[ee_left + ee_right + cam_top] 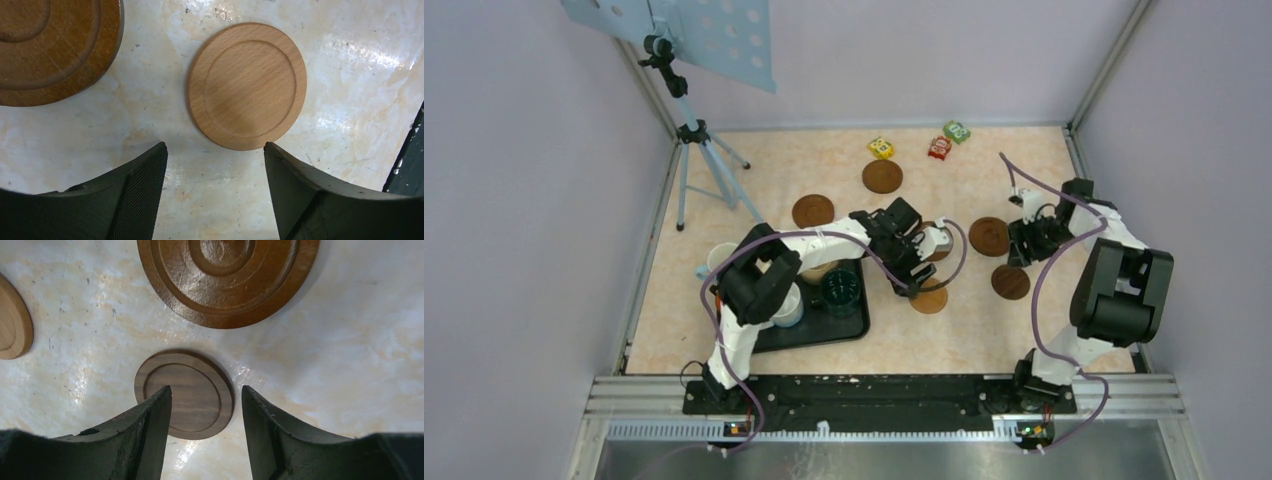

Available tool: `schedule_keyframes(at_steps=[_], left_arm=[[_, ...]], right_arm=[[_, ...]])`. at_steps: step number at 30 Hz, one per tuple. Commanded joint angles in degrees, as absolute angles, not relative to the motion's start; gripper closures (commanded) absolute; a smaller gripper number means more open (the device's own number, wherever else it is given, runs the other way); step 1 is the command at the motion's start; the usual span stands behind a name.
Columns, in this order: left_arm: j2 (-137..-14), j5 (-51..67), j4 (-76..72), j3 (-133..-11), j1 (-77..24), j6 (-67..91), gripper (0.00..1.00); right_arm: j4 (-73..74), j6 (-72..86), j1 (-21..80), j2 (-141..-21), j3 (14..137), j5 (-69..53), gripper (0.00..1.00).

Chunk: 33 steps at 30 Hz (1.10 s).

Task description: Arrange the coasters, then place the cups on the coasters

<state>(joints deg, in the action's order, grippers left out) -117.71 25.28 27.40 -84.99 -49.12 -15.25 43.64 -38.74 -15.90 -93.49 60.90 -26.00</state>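
Left hand [215, 148]: jaws spread, holding nothing, poised just short of the light coaster [247, 85]
Right hand [206, 390]: jaws parted, empty, hanging over the small dark coaster [195, 372]
Coasters: flat on the counter [350, 75], apart from one another; a wider ringed coaster [227, 275] lies just beyond the dark one
Handling: likely light, stiff wood, hardly fragile, but thin and flush, so little to catch
Hold: probably pinch across opposite rim edges, fingertips down at the counter
Cups: dark green cup [841, 288] and others on the black tray [854, 325], well left
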Motion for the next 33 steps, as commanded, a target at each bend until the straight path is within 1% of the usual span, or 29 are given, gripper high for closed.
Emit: schedule_keyframes(at_steps=[1, 6, 11, 14, 18, 26, 30, 33], left_arm=[[-116.88, 25.82, 25.54, -84.04, -48.41, -16.37, 0.24], [-117.76, 26.09, 25.5, -83.95, -49.31, -16.39, 0.25], [-117.86, 25.54, 24.99, -83.9, -50.8, -16.67, 0.29], [-117.98, 25.63, 24.67, -83.68, -51.44, -16.74, 0.32], [-118.36, 25.7, 24.35, -83.58, -52.05, -16.61, 0.36], [-118.93, 25.02, 23.23, -83.92, -52.56, -15.79, 0.47], [-117.82, 24.09, 23.39, -84.8, -52.16, -15.1, 0.47], [-115.19, 23.12, 24.12, -86.77, -50.15, -14.46, 0.4]], right_arm=[[41.0, -41.18, -15.99, -93.66, 58.4, -26.27, 0.47], [41.21, -41.73, -15.99, -94.37, 56.28, -26.88, 0.48], [41.78, -41.93, -15.9, -94.87, 54.28, -28.63, 0.53], [41.59, -41.48, -15.87, -94.69, 52.45, -29.71, 0.56], [40.21, -40.6, -15.24, -94.01, 50.43, -30.23, 0.57], [39.32, -39.68, -12.8, -92.35, 47.82, -30.11, 0.58], [41.25, -39.64, -12.73, -91.9, 49.07, -31.06, 0.57], [42.83, -38.61, -12.74, -90.41, 51.86, -33.69, 0.56]])
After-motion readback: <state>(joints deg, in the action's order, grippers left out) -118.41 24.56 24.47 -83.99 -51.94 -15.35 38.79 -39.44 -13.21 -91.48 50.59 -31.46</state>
